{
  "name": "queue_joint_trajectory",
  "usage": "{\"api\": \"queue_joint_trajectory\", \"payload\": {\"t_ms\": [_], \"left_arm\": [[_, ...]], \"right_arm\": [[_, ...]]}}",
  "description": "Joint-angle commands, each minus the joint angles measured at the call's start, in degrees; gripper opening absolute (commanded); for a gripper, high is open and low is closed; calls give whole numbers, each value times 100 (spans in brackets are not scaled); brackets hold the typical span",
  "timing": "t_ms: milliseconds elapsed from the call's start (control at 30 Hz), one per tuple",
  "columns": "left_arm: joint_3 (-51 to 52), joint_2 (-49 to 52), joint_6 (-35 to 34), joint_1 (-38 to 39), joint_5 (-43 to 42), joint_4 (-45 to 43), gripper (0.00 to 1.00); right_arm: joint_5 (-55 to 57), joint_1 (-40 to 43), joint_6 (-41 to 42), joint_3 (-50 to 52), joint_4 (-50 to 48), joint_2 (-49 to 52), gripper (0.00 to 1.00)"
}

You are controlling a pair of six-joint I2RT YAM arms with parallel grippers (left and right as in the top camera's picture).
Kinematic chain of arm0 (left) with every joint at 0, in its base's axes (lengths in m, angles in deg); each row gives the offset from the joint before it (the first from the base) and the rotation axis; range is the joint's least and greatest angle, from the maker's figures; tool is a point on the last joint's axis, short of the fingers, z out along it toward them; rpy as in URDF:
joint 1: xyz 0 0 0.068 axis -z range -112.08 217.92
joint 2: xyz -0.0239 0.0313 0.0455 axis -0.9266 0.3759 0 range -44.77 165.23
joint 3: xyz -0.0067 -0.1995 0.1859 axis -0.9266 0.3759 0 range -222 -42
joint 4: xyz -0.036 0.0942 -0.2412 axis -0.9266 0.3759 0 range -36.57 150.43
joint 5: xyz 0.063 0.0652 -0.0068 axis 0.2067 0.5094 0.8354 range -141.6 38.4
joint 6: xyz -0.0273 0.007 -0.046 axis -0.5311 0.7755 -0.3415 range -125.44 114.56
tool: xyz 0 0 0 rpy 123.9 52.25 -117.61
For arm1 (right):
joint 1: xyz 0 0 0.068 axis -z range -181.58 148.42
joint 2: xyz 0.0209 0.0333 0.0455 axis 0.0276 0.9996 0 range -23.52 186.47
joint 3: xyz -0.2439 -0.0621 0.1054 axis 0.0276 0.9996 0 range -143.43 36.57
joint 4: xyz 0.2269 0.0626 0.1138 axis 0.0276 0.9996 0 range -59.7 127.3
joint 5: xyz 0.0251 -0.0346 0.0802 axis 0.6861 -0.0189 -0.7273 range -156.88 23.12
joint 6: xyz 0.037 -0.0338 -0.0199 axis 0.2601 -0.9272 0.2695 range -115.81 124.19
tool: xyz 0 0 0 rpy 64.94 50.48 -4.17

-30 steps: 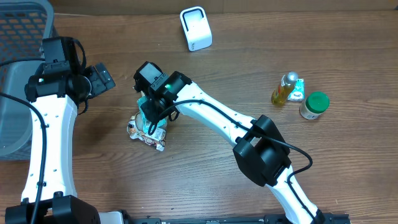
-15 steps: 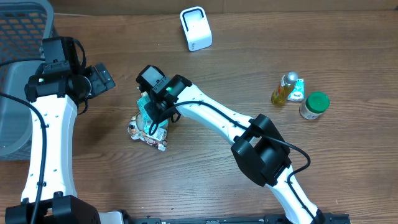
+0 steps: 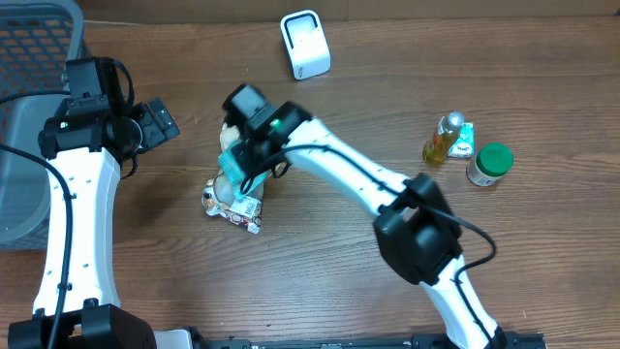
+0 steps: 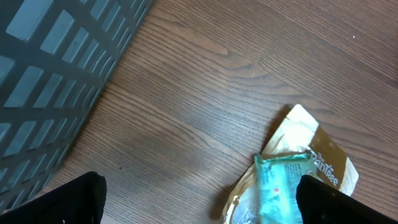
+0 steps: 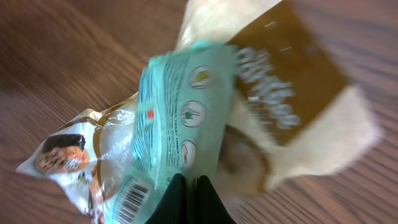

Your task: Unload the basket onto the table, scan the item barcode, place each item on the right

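The item is a teal packet [image 5: 180, 112] with a barcode [image 5: 134, 198] near its lower edge. My right gripper [image 5: 186, 198] is shut just above that packet, over the left-middle of the table [image 3: 244, 163]. Against the packet lies a brown and beige bag [image 5: 292, 93], and a white snack bag [image 5: 68, 152] is beside it. From overhead the teal packet [image 3: 231, 160] lies on the snack bags [image 3: 232, 202]. The white scanner [image 3: 305, 44] stands at the back. My left gripper [image 3: 160, 121] is open and empty, left of the pile; its wrist view shows the packet [image 4: 280, 190] by its right finger.
A grey mesh basket [image 3: 29, 87] fills the far left corner. A yellow bottle [image 3: 444, 138] and a green-lidded jar [image 3: 490, 163] stand at the right. Bare wood lies between the pile and the scanner.
My right gripper has shut and moved toward the back of the table. The left arm has not moved.
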Motion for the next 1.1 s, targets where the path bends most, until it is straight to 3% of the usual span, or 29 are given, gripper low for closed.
{"api": "queue_joint_trajectory", "payload": {"t_ms": [0,233,467,600,700,733,867,1067], "left_arm": [[-44,-35,74,-11,13,-13,100],[-44,-35,74,-11,13,-13,100],[-44,-35,74,-9,15,-13,100],[-44,-35,74,-9,15,-13,100],[-44,-35,74,-9,15,-13,100],[-44,-35,74,-9,13,-13,100],[-44,-35,74,-11,13,-13,100],[-44,-35,74,-9,13,-13,99]], "right_arm": [[-177,444,247,-273,223,-756,4],[-177,1333,267,-271,1377,-817,4],[-356,1648,284,-24,1661,-817,4],[-756,1414,280,151,1370,-811,31],[-756,1215,282,151,1034,-811,70],[-756,1117,280,153,841,-811,74],[-640,715,278,153,146,-811,75],[396,179,258,179,-463,-809,78]]}}
